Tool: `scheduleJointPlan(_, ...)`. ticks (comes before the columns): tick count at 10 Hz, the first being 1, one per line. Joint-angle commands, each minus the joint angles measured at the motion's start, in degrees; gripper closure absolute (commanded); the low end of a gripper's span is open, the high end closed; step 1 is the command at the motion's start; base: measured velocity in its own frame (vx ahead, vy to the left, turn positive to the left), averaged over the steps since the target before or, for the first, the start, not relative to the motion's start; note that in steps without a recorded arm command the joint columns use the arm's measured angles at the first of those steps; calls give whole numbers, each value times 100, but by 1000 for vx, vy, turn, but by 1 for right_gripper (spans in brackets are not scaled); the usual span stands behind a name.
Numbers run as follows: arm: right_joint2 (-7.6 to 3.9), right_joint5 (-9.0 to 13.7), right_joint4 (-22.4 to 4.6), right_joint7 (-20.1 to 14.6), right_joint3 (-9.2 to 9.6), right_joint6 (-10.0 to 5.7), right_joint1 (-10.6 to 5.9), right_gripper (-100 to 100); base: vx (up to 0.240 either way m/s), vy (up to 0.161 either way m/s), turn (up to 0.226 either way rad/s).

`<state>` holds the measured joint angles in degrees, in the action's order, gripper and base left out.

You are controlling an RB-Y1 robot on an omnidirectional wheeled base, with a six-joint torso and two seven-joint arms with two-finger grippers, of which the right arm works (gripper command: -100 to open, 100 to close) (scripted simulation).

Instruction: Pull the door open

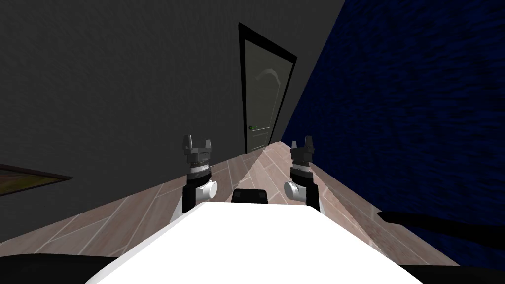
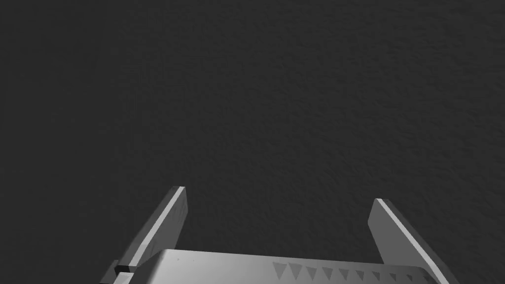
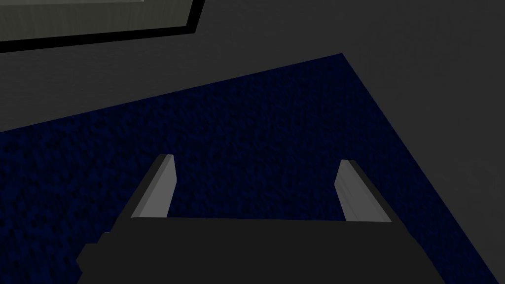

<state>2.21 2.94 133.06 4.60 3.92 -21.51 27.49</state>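
Note:
A pale grey-green panelled door (image 1: pixel 262 93) in a black frame stands shut in the dark grey left wall, near the corner with the blue wall. It has a small handle (image 1: pixel 252 128) near its left edge. My left gripper (image 1: pixel 197 143) is raised ahead of my chest, open, well short of the door. The left wrist view has those fingers (image 2: pixel 165 224) spread against a dark grey wall. My right gripper (image 1: pixel 302 143) is raised at the same height, also open. Its fingers (image 3: pixel 158 190) stand apart before a dark blue wall, and the door's top corner (image 3: pixel 98 19) is seen beyond.
A dark grey wall (image 1: pixel 113 98) runs along the left and a dark blue wall (image 1: pixel 414 108) along the right. A tiled floor (image 1: pixel 246 170) leads between them to the door. A picture frame (image 1: pixel 24 180) hangs low on the left wall.

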Motion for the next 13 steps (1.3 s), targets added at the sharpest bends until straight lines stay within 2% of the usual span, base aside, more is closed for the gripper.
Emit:
scheduleJointPlan(1,-61,-25,-174,-31,-30,-30,-70,-100,12,60,63)
scheduleJointPlan(7,-258,-125,-867,-155,-151,-150,-351,-100,105,-19,81)
scheduleJointPlan(8,-315,-160,-1113,-199,-194,-192,-450,-100,109,-23,118)
scheduleJointPlan(13,-462,-260,-1803,-323,-314,-311,-729,-100,102,-16,101)
